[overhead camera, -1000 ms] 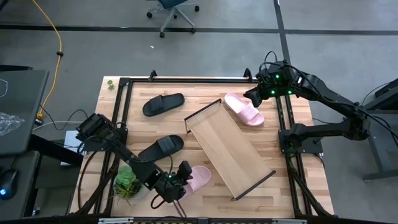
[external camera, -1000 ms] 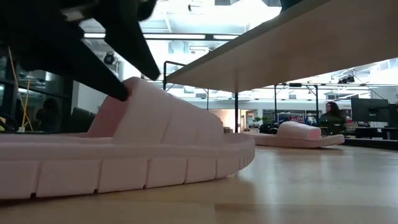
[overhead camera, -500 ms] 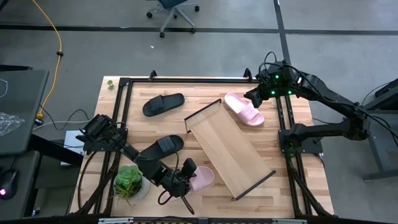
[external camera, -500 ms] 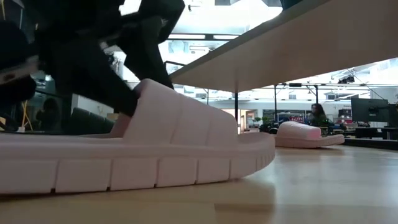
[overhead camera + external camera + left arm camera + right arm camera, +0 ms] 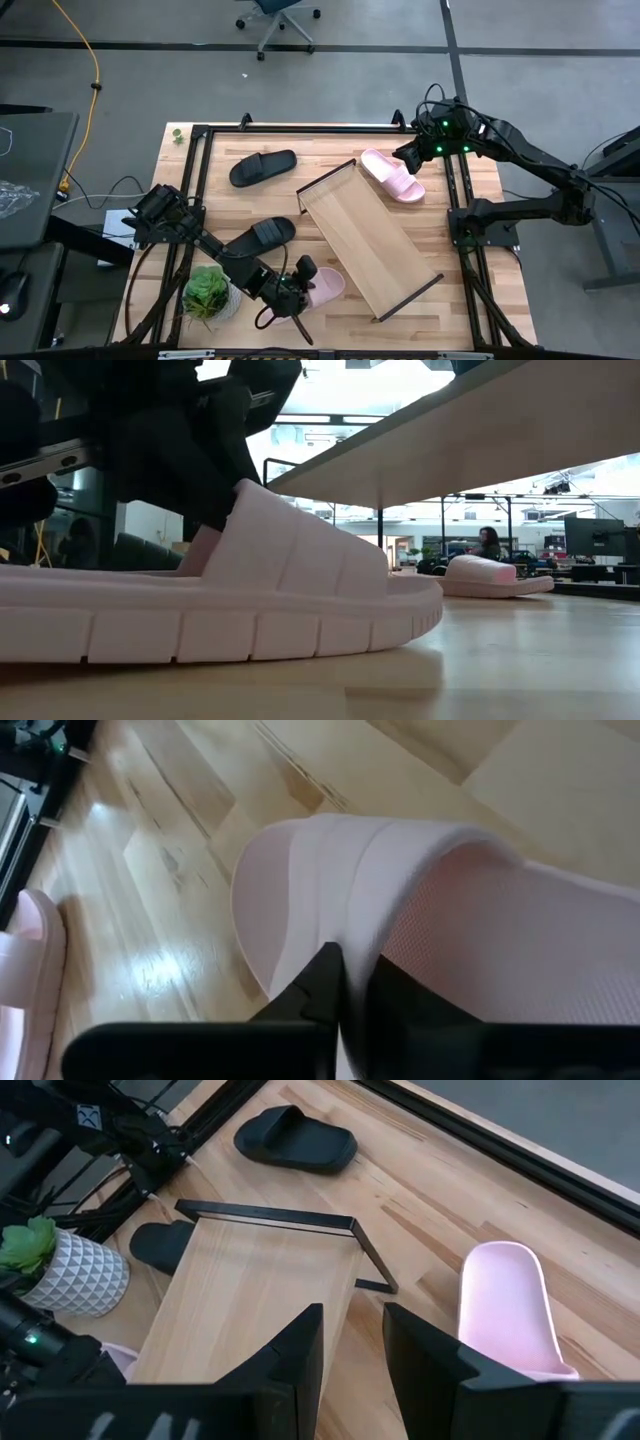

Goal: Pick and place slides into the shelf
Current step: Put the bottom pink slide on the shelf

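Note:
A pale pink slide [image 5: 326, 286] lies near the table's near edge, next to the shelf [image 5: 368, 238], sole down on the wood [image 5: 250, 630]. My left gripper [image 5: 303, 283] is shut on its strap. The shelf lies slantwise across the table's middle. Two black slides [image 5: 263, 167] [image 5: 260, 236] lie on their soles to its left. A second pink slide [image 5: 392, 174] lies past the shelf's far end, also in the right wrist view [image 5: 505, 1315]. My right gripper [image 5: 410, 155] hangs open above that slide's far right side, touching nothing [image 5: 352, 1350]. My left gripper pinches the heel-side edge of the pink slide's strap [image 5: 345, 925]; one finger [image 5: 322, 982] is outside the strap, the other under its arch. The fingers slant down from the table's left. The slide's sole stays flat on the table.
A potted green plant [image 5: 208, 293] in a white pot stands at the near left, close behind my left arm. A black frame [image 5: 200, 140] runs around the table's edges. The shelf's dark end rims [image 5: 270, 1213] stand up at both short ends.
My left gripper has gone toward the table's right onto the near pink slide and shut on its strap. The slide has slid a little toward the shelf, sole still on the table.

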Motion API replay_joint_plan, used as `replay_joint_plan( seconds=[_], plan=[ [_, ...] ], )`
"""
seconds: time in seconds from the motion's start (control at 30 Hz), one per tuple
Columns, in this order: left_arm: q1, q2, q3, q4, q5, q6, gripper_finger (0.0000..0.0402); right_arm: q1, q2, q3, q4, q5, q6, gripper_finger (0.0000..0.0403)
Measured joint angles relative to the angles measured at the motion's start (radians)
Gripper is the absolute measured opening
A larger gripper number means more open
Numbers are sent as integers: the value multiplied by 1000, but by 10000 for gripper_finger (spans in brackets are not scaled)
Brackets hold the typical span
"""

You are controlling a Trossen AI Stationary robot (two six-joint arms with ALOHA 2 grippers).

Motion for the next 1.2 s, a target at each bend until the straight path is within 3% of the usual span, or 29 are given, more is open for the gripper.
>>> replay_joint_plan(
  seconds=[0.53, 0.8, 1.2],
  plan=[
    [-14, 0, 232, -371, 22, -95, 5, 0, 0, 0, 0, 0, -11, 98],
    [-14, 0, 299, -479, 64, -140, 4, 0, 0, 0, 0, 18, -30, 98],
    [-14, 0, 489, -773, 25, -233, 2, -2, 0, 0, -1, 19, -55, 98]
  ],
)
